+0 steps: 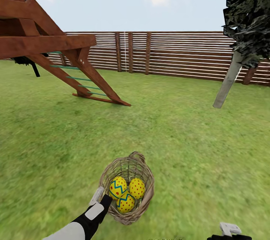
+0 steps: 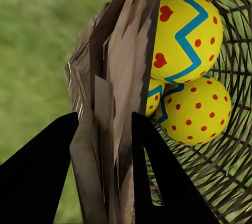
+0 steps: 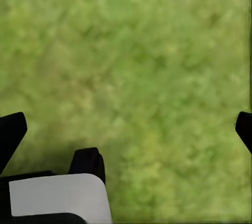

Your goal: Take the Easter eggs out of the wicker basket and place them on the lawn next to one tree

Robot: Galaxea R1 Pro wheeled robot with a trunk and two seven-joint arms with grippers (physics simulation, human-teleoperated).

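Left gripper [image 2: 102,171] pinches the near rim of the wicker basket [image 1: 147,191] above the lawn [image 1: 187,138], three Easter eggs [image 1: 126,192] inside; right gripper [image 3: 126,129] gapes empty; next, probably carrying toward the tree [image 1: 229,82]

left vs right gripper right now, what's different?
The left gripper has its fingers astride the basket wall, one inside near the eggs, one outside; the right gripper holds nothing, fingers spread wide over bare lawn. The left reaches forward to the basket; the right sits low at the head view's edge. Both have black fingers.
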